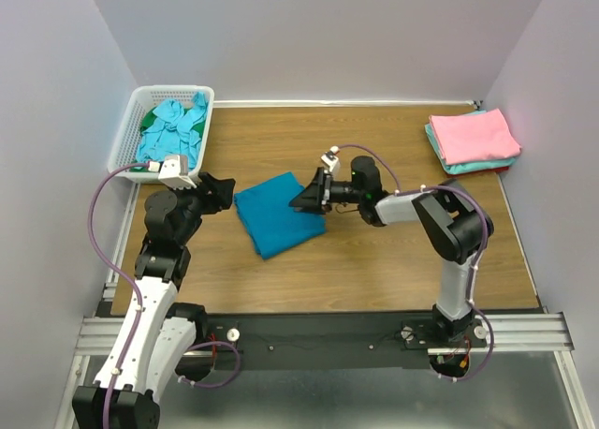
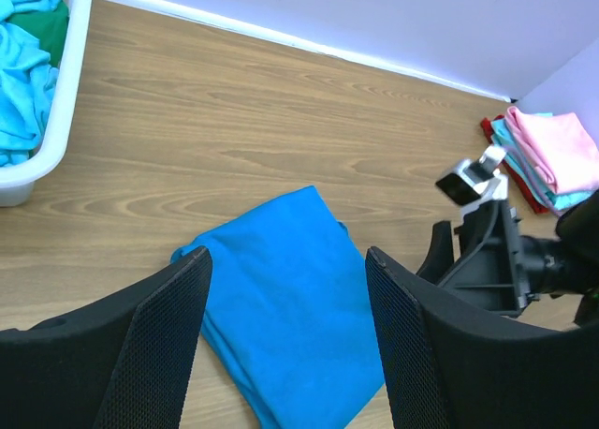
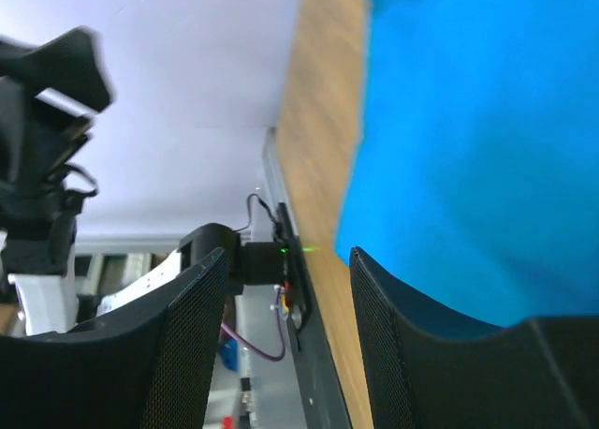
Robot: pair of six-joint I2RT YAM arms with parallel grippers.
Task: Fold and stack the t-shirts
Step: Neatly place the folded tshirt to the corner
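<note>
A folded deep teal-blue t-shirt (image 1: pixel 277 213) lies on the wooden table (image 1: pixel 374 260); it shows in the middle of the left wrist view (image 2: pixel 290 298) and fills much of the right wrist view (image 3: pixel 477 139). My left gripper (image 1: pixel 223 191) is open and empty, just left of the shirt's left edge. My right gripper (image 1: pixel 307 195) is open at the shirt's right edge, turned sideways, both fingers above the cloth. A stack of folded shirts, pink on top (image 1: pixel 473 135), lies at the back right and shows in the left wrist view (image 2: pixel 560 153).
A white slotted basket (image 1: pixel 125 139) at the back left holds pale turquoise and green shirts (image 1: pixel 173 129). The table's right edge runs just past the stack. The right gripper and arm (image 2: pixel 510 251) stand close to the shirt's right side.
</note>
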